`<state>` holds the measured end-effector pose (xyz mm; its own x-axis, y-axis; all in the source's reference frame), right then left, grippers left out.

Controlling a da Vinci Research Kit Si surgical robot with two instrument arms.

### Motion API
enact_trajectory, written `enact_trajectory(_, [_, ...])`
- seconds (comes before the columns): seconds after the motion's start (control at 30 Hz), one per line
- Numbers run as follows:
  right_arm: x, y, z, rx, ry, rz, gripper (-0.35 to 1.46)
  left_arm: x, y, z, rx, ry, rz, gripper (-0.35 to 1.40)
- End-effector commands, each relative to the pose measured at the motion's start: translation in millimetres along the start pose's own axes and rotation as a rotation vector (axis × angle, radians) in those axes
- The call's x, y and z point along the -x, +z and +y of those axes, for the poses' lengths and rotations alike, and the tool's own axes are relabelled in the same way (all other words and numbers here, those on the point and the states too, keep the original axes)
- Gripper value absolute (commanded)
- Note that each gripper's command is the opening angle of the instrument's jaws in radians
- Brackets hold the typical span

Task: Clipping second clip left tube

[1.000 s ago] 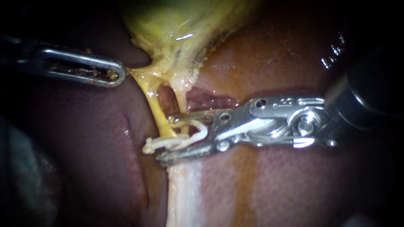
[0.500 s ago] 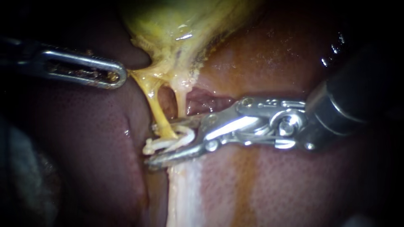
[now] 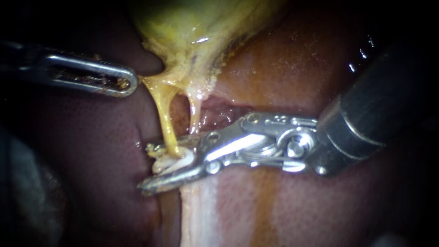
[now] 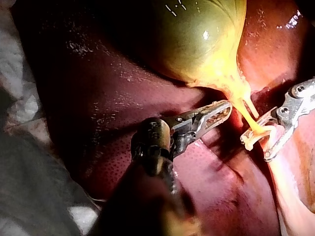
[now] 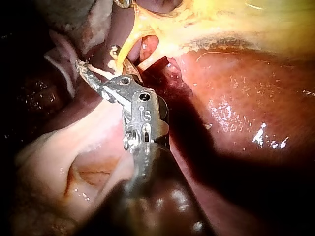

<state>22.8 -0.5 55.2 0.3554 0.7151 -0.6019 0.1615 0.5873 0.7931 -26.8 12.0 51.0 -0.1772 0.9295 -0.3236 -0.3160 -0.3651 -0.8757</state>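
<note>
The yellow left tube (image 3: 165, 123) runs down from the gallbladder (image 3: 192, 23), with a paler right tube (image 3: 194, 112) beside it. My right instrument (image 3: 145, 167) reaches in from the right, its jaws straddling the foot of the left tube. They hold a white clip (image 3: 176, 161) that sits around that tube. The same clip (image 4: 253, 137) and jaws (image 4: 269, 137) show in the left wrist view, and again in the right wrist view as clip (image 5: 101, 71) and tube (image 5: 125, 46). My left instrument (image 3: 123, 82) is shut on yellow tissue at the gallbladder's neck, pulling it leftward.
Dark red liver (image 3: 297, 68) surrounds the tubes. A pale white band of tissue (image 3: 201, 210) runs down under the right instrument's jaws. White gauze (image 4: 15, 88) lies beyond the liver's edge beside the left instrument's shaft.
The right instrument has slid leftward, so its jaws and the clip now reach past the left tube. The left instrument has stayed put.
</note>
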Motion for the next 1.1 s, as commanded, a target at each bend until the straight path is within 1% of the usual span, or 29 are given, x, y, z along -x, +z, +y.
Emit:
enact_trajectory(0.03, [-0.2,0.0,-0.4,-0.004,0.0,0.002,0.47,0.0,0.0,0.0,0.0,0.0,0.0,-0.35])
enact_trajectory(0.13, [-0.3,0.1,-1.2,-0.008,-0.001,0.0,0.47,0.1,0.0,0.0,0.0,0.0,0.0,-0.35])
enact_trajectory(0.23, [-0.3,0.2,-1.7,-0.011,-0.002,-0.002,0.46,0.1,0.0,-0.1,0.0,0.0,0.0,-0.35])
enact_trajectory(0.33, [-0.3,0.2,-1.7,-0.011,-0.002,-0.002,0.45,0.1,0.0,-0.1,0.0,0.0,0.0,-0.35])
enact_trajectory(0.4, [-0.2,0.0,-1.7,-0.015,0.01,-0.003,0.4,0.1,0.0,-0.1,-0.001,0.001,0.0,-0.35])
enact_trajectory(0.53, [0.1,-0.5,-1.8,-0.02,0.021,-0.006,0.25,0.2,0.0,-0.1,-0.001,0.001,0.0,-0.35])
enact_trajectory(0.63, [0.2,-0.6,-1.8,-0.02,0.026,-0.006,0.17,0.2,0.0,-0.1,-0.001,0.001,0.0,-0.35])
enact_trajectory(0.87, [0.3,-0.8,-1.7,-0.02,0.061,-0.007,-0.11,0.2,0.1,-0.1,0.001,0.001,-0.001,-0.35])
enact_trajectory(0.93, [0.4,-1.0,-1.7,-0.02,0.085,-0.007,-0.21,0.2,0.2,-0.1,0.001,0.001,-0.001,-0.35])
enact_trajectory(1.0, [0.5,-1.1,-1.7,-0.02,0.15,-0.008,-0.35,0.3,0.3,-0.1,0.001,0.002,-0.001,-0.35])
enact_trajectory(1.07, [0.7,-1.3,-1.8,-0.02,0.208,-0.009,-0.35,0.3,0.3,-0.2,0.003,0.002,-0.002,-0.35])
enact_trajectory(1.1, [0.7,-1.4,-1.8,-0.033,0.208,-0.017,-0.35,0.4,0.3,-0.2,0.003,0.002,-0.002,-0.35])
